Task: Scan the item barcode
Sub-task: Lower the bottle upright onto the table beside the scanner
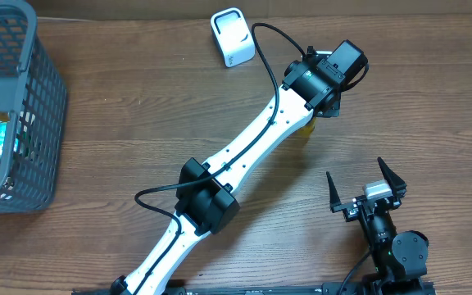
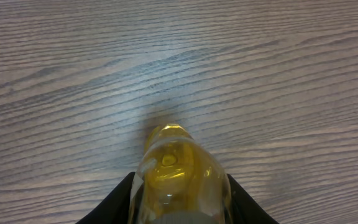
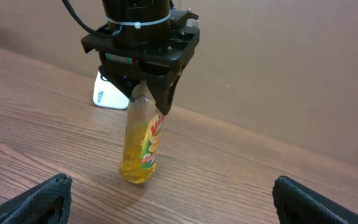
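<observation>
Left claw is gripping the yellow bottle by its top. The bottle is standing on the bench, near the white scanner at the far edge. Right claw is sitting wide open and empty at the front edge. Item is being presented; next, probably letting go of the bottle. Red-green label, writing unreadable.

The worktop looks like matt wood with a marked grain. The bottle is clear, glossy plastic. The basket is dull grey plastic, and the scanner is smooth white plastic.
</observation>
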`<state>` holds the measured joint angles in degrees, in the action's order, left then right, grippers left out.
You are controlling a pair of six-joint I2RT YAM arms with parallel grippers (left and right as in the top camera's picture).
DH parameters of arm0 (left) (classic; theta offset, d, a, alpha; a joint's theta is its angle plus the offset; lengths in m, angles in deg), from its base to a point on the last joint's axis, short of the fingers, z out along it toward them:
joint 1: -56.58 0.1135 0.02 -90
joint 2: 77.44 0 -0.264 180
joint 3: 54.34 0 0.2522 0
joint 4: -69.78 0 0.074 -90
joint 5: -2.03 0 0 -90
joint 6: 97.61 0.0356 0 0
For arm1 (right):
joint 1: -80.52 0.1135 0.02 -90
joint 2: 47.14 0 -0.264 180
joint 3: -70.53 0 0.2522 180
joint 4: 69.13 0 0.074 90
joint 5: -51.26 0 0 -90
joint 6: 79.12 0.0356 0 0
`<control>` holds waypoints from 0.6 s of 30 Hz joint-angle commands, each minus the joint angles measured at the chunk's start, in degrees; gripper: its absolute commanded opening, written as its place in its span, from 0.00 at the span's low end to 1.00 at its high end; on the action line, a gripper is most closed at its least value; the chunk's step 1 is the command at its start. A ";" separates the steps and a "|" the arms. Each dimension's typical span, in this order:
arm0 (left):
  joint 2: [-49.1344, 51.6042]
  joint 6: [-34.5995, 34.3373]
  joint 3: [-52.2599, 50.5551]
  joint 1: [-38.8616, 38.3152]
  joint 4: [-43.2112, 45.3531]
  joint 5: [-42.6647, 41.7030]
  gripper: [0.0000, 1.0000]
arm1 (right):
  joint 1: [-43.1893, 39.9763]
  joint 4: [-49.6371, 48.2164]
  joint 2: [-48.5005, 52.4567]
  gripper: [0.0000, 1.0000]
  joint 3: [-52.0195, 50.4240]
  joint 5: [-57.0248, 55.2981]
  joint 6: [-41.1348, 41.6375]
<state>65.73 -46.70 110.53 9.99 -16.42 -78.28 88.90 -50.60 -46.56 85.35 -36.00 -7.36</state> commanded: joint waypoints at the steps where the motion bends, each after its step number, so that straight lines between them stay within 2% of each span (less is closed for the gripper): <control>1: -0.02 -1.18 0.00 -0.42 0.07 1.42 0.14 | 0.24 -0.15 -0.42 1.00 -0.61 -0.09 0.24; 8: -0.02 -1.18 0.00 -0.39 0.04 1.42 0.21 | 0.24 -0.15 -0.42 1.00 -0.61 -0.09 0.24; 18: -0.02 -1.20 0.00 -0.31 0.09 1.75 0.21 | 0.24 -0.15 -0.42 1.00 -0.61 -0.11 0.24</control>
<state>65.73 -46.70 110.53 9.99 -16.47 -78.28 88.92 -50.60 -46.56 85.35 -36.00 -7.34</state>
